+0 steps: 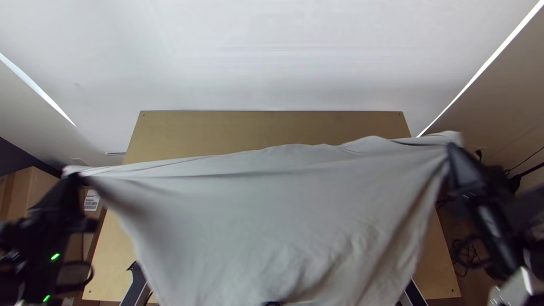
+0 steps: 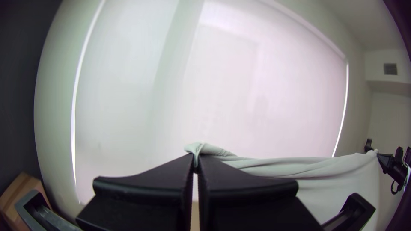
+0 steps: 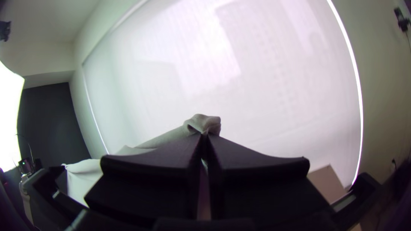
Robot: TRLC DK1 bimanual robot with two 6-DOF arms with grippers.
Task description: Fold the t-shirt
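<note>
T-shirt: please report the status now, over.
Left gripper, right gripper: both shut on the t-shirt. Its upper edge raised, stretched between them. It hides much of the table; no obstacle seen.

High over the worktop's near edge [image 1: 445, 292], the top view is looking steeply down; both wrist views are facing one window blind [image 2: 141, 107].

Blk L arm [image 1: 39, 243] w/ 2 grn lights [image 1: 55, 256], wide flat blk fingers [image 2: 141, 184], blk R arm [image 1: 488, 218] w/ whitish link [image 1: 513, 290]

Pale t-shirt [image 3: 204, 122] between black fingers [image 3: 158, 164]
</note>
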